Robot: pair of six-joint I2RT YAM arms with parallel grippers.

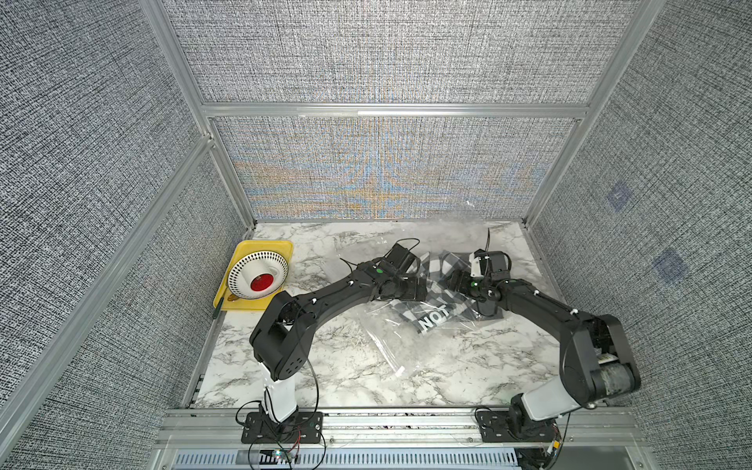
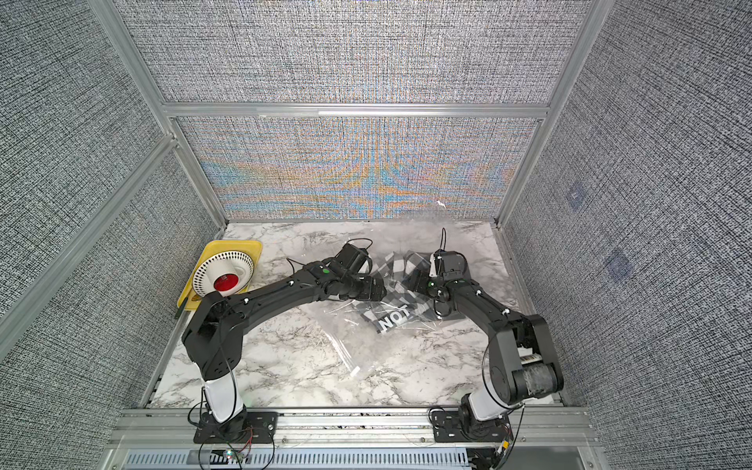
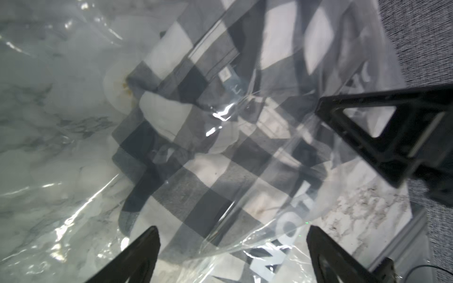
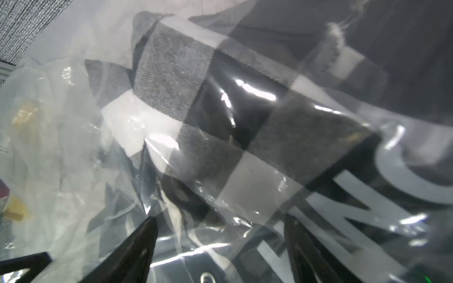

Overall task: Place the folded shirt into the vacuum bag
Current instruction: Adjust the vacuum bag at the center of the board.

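Observation:
A folded shirt (image 1: pixel 434 318) (image 2: pixel 391 321), checked black, grey and white with white letters, lies at mid-table under the crinkly film of the vacuum bag (image 1: pixel 388 346) (image 2: pixel 346 344). The bag's small white clip (image 1: pixel 401 370) sits at its near edge. My left gripper (image 1: pixel 423 288) (image 2: pixel 380 288) comes at the shirt from the left and my right gripper (image 1: pixel 449 280) (image 2: pixel 409 280) from the right, nearly facing each other. In the left wrist view the left gripper (image 3: pixel 232 230) is open over film and shirt (image 3: pixel 196 186). The right gripper (image 4: pixel 220 221) is open too, with bag film bunched between its fingers.
A yellow tray (image 1: pixel 285 246) stands at the back left and holds a white patterned plate (image 1: pixel 240 280) with a red-topped cup (image 1: pixel 261 282). A dark pen (image 1: pixel 218 304) leans off the tray's near corner. Fabric walls close in on three sides.

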